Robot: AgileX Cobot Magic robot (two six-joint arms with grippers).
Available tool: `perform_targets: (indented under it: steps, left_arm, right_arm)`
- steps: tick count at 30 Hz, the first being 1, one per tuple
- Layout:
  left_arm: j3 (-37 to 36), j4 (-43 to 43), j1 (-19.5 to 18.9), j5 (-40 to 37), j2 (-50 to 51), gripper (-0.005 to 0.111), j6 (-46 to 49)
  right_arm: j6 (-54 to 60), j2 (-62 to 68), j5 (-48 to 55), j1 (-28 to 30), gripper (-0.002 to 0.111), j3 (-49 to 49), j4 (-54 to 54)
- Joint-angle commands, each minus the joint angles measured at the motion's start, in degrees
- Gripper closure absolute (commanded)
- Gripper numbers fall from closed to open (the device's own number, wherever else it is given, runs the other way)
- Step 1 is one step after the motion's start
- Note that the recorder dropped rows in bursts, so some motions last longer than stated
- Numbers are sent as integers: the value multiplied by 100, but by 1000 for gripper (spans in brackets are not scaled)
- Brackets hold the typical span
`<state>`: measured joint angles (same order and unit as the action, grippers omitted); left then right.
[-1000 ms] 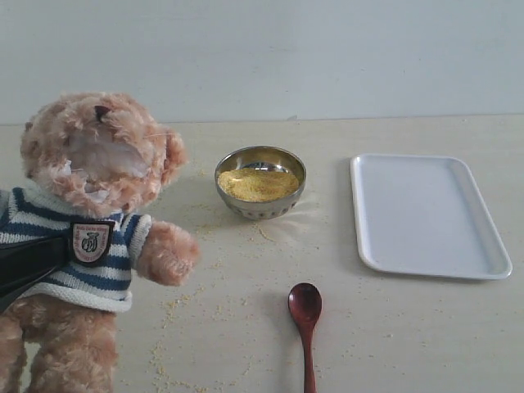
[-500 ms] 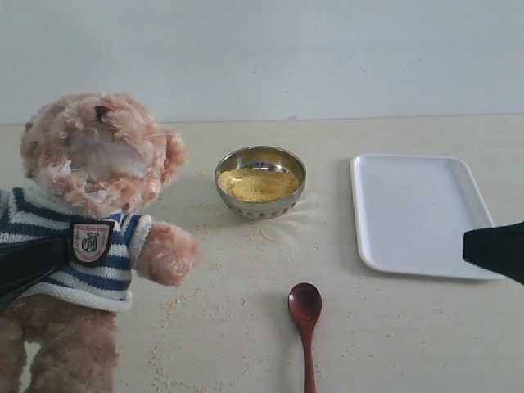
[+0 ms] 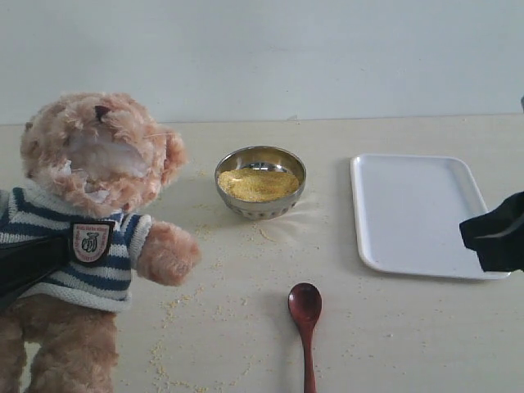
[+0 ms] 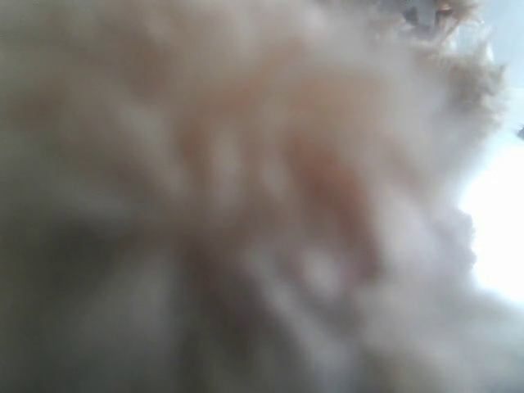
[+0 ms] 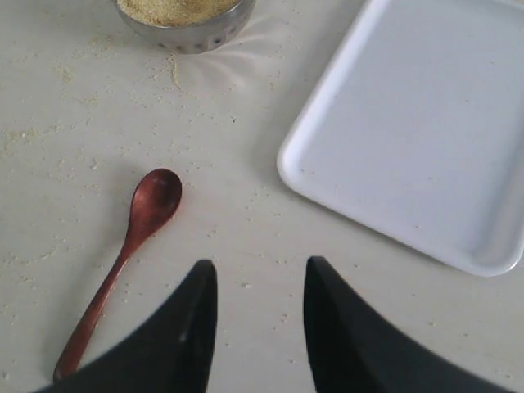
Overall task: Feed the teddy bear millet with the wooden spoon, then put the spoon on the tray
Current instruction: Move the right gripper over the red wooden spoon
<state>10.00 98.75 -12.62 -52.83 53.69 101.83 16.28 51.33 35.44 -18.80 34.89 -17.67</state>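
Wooden spoon (image 3: pixel 304 314) lies flat on the table (image 3: pixel 409 336), round end toward the steel bowl (image 3: pixel 260 210), with open surface on both sides. Its handle runs off the near edge of the exterior view. Tray (image 3: pixel 426 214) sits well apart to its right. Right gripper (image 5: pixel 259 266) hangs over the table at the far right of the exterior view, jaws spread, gripping nothing. Left gripper (image 3: pixel 24 264) lies against the teddy bear (image 3: pixel 98 164). Its wrist view shows only blurred fur, so its jaw state cannot be told. Millet (image 3: pixel 257 185) sits heaped in the bowl, with loose grains scattered on the pale tabletop. Plain white wall (image 3: pixel 327 57) behind.
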Motion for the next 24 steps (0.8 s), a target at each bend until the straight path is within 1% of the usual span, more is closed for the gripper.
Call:
perform_targets:
  steps: [1,15,21,24]
  left_arm:
    - [2,119,-18,-84,11,102,-22]
    - [2,119,-18,-84,11,102,-22]
    - [2,119,-18,-84,11,102,-22]
    - [2,119,-18,-84,11,102,-22]
  right_arm:
    - [-334,11,-46,-171,72,70,161]
    - [-556,-38,-50,-184,72,70,152]
    - [-595,-38,222,-184,72,70,167]
    - [-595,-38,456,-184,72,70,362]
